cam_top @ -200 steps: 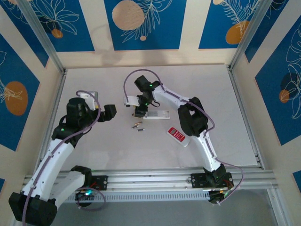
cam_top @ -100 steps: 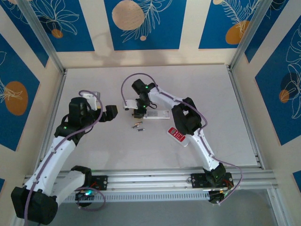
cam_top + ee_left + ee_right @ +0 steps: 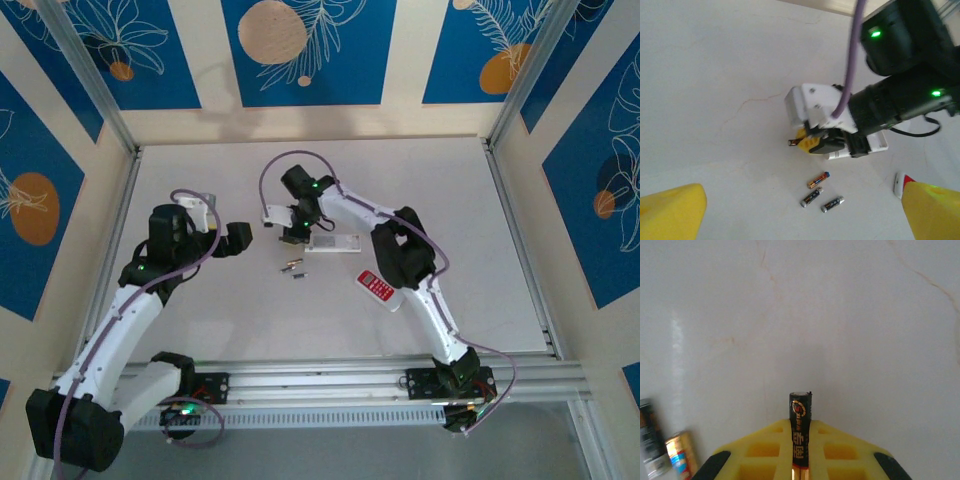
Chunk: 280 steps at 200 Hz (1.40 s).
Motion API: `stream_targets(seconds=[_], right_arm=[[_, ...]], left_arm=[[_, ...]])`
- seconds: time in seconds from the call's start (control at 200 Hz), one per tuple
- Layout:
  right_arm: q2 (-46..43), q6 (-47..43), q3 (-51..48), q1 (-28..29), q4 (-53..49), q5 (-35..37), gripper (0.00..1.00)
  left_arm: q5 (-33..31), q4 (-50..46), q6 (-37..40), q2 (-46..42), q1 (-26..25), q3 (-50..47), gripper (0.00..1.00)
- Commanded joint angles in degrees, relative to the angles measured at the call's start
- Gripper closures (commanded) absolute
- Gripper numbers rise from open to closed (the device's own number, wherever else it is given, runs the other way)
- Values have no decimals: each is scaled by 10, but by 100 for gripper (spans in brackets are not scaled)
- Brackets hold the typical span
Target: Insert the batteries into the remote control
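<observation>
Your right fingers (image 3: 785,436) are clenched on a battery (image 3: 800,409). Its black-and-gold body is pinched between the yellow tips, with one end poking out past them. In the left wrist view that grip sits right at the end of the white remote (image 3: 875,142), low over the table (image 3: 450,190). Three loose batteries (image 3: 811,197) lie close together on the table near the remote, on the side towards the arm bases, apart from the fingers. Your left fingers (image 3: 672,212) are spread wide and grasp nothing, hovering off to the left of the remote. A red and white gadget (image 3: 377,286) lies to the remote's right, nearer the bases
</observation>
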Motion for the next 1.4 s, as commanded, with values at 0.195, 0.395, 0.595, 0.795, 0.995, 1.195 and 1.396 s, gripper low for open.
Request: stream_targets(seconds=[0.195, 0.395, 0.595, 0.795, 0.995, 1.195, 1.396], right_arm=[[-315, 451, -276, -64, 160, 22, 88], [-373, 679, -388, -160, 117, 12, 89], [-314, 721, -372, -181, 52, 26, 89], [-270, 718, -346, -160, 36, 73, 89], [-235, 708, -321, -138, 20, 116, 88], [-210, 707, -303, -125, 6, 150, 87], [-205, 708, -306, -122, 9, 176, 86]], left_arm=[[101, 92, -40, 44, 1, 9, 0], [117, 125, -59, 96, -34, 29, 0], [108, 125, -61, 110, -55, 38, 0], [97, 104, -53, 103, -56, 33, 0], [97, 104, -54, 110, -56, 34, 0], [101, 102, -53, 117, -56, 42, 0], [101, 102, -55, 114, -56, 36, 0]])
